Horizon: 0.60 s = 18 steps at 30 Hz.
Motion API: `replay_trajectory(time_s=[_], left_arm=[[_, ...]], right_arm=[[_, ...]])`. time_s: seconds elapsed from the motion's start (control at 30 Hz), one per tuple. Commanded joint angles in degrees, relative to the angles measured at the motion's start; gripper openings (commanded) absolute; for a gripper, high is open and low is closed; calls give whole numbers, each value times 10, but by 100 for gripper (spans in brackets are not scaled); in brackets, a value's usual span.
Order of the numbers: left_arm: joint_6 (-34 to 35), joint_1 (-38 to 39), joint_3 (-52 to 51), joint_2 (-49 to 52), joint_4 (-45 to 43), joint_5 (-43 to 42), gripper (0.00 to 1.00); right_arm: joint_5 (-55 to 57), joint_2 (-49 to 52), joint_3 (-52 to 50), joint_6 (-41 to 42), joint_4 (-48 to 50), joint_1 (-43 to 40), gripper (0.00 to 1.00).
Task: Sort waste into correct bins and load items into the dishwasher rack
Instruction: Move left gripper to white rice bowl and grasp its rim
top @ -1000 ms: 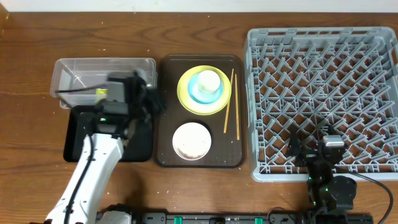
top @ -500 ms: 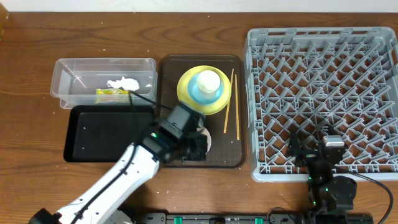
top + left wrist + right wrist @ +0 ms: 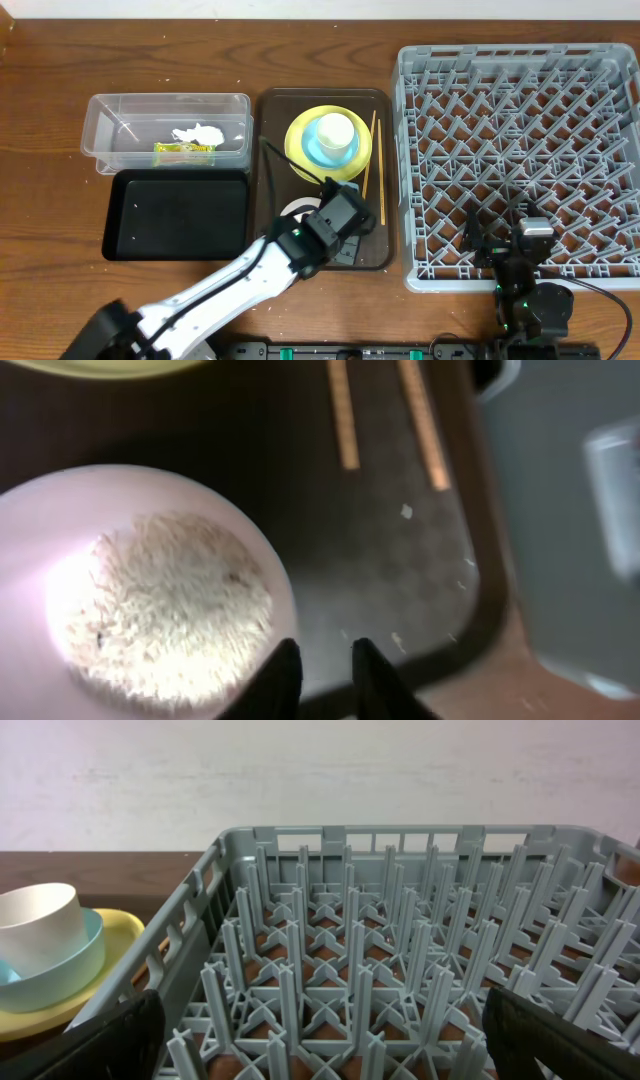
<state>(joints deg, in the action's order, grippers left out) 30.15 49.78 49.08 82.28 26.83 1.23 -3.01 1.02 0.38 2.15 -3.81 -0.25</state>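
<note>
Left gripper [image 3: 320, 672]: narrowly parted, empty, just beside rice-filled pinkish-white bowl [image 3: 40, 530]. Right gripper [image 3: 320, 1040]: spread wide, empty, over dishwasher rack [image 3: 400, 920].

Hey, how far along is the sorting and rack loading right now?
Done: wrapper and tissue lie in the clear tub. In hand: the left gripper hovers empty by the rim of the rice bowl. Left: the rice, then plate, blue bowl, cup, chopsticks and that bowl into the rack, which holds nothing.
</note>
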Motion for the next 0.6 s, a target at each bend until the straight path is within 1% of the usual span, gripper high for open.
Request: replay_trajectory(time_s=[0.0, 0.17, 0.37, 0.57], left_arm=[[3, 2, 1, 33, -11, 53, 24], [3, 2, 1, 58, -23, 59, 27], [1, 2, 1, 72, -32, 60, 27], [1, 2, 1, 87, -36, 101, 26]], right_arm=[[-2, -1, -1, 0, -2, -3, 99], [-2, -1, -1, -1, -2, -3, 99], [-2, -1, -1, -1, -2, -3, 99], [-2, -1, -1, 0, -2, -3, 99]])
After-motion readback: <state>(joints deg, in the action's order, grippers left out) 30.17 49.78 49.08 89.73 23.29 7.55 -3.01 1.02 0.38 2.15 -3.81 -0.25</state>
